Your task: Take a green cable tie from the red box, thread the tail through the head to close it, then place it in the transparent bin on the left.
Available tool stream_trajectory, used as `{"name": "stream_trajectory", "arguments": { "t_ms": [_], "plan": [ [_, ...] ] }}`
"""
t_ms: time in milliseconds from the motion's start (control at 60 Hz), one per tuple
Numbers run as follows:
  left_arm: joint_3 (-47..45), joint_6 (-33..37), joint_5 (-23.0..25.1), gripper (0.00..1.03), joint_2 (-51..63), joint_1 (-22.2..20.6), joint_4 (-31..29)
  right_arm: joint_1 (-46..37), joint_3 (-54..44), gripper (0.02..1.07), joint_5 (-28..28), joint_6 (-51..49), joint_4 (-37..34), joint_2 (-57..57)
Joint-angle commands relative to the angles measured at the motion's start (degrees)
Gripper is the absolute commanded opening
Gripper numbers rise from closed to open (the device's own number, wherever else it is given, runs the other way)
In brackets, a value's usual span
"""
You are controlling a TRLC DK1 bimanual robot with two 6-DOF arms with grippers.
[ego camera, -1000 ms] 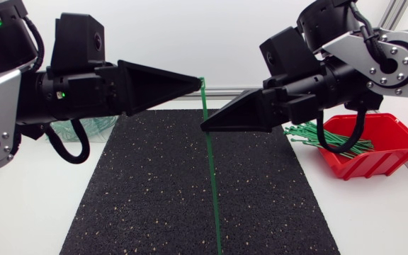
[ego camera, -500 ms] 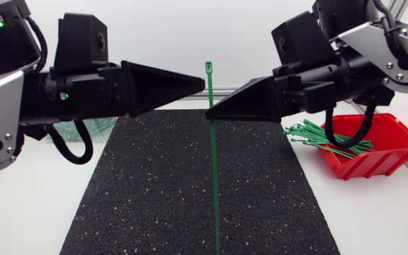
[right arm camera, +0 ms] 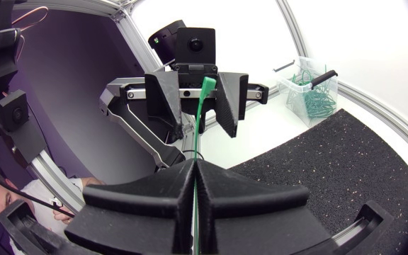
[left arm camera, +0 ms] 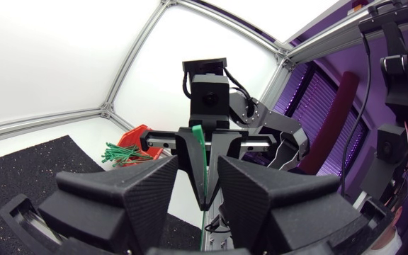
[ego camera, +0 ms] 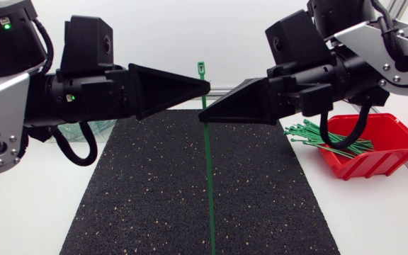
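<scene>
One tie (ego camera: 208, 177) in right jaws; left jaws spread.

Head view down onto table (ego camera: 20, 212); close wrist views face to face, cable tie (ego camera: 208, 177) between.

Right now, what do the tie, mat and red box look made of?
The tie: thin green plastic, probably nylon; a smooth, straight strip. The mat: black with pale specks, matte, likely rubber granulate. The box: red moulded plastic with a slight sheen.
</scene>
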Motion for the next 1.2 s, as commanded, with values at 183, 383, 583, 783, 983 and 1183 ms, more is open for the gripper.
{"name": "stream_trajectory", "arguments": {
  "t_ms": [183,383,583,783,983,1183],
  "plan": [
    [-0.63,-1.09,-0.34,0.24,0.32,-0.34,1.23,-0.09,-1.03,0.08,0.24,1.39,0.98,0.78],
    [-0.72,-1.18,-0.34,0.20,0.15,-0.16,1.23,-0.62,-1.30,0.08,0.33,1.39,0.98,0.87],
    [-0.80,-1.27,-0.34,0.15,-0.20,0.01,1.23,-0.71,-1.30,0.08,0.33,1.48,1.06,1.39],
    [-0.80,-1.27,-0.52,0.14,-0.64,0.19,1.23,-0.53,-1.47,0.08,0.33,1.39,1.06,1.83],
    [-1.07,-1.36,-0.61,0.06,-0.99,0.45,1.32,-1.06,-1.56,0.08,0.50,1.39,1.06,1.57],
    [-1.07,-1.71,-0.69,0.04,-0.82,0.45,1.23,-1.23,-1.65,0.08,0.59,1.39,1.06,1.31]
  ]
}}
